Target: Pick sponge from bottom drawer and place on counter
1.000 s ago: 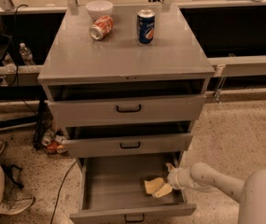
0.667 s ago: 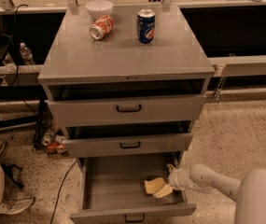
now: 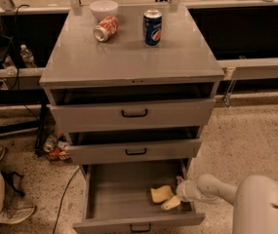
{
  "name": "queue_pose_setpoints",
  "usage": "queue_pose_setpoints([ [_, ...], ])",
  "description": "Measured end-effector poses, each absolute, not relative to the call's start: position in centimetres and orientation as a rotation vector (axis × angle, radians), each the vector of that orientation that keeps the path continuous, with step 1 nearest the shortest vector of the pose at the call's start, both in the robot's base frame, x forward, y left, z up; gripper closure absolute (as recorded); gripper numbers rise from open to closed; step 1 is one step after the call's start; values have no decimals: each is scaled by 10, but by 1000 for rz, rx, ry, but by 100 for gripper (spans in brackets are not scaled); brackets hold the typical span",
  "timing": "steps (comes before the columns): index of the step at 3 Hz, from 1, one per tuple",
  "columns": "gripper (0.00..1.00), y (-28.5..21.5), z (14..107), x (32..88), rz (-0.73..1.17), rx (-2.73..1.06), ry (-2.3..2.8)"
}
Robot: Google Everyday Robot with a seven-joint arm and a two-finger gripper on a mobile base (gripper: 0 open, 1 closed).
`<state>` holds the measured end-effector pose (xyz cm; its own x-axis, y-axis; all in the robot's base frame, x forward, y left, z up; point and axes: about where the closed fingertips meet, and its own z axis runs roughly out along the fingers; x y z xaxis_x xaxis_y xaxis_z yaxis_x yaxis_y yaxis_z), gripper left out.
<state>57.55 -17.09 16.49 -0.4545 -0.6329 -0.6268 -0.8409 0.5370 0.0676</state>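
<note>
– What's on the table (image 3: pixel 129 57)?
– It's a smooth, flat grey metal top. Round white bowl (image 3: pixel 103 7) at the back L. Red can (image 3: pixel 106 29) lying on its side next to it. Blue can (image 3: pixel 152 27) standing up, more to the R.
– And the sponge?
– Soft yellow sponge (image 3: pixel 161 194), pinched in the middle. It lies in the open bottom drawer (image 3: pixel 114 199), R part.
– End effector?
– Cream end effector (image 3: pixel 175 193), in the drawer too, just R of the sponge. Fingers apart, one touching it. All approx. same as a sec ago.
</note>
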Motion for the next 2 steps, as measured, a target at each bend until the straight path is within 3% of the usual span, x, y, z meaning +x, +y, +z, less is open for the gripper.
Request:
queue_pose_setpoints([
  [2,3,-166,129,588,535,-1185,2257],
])
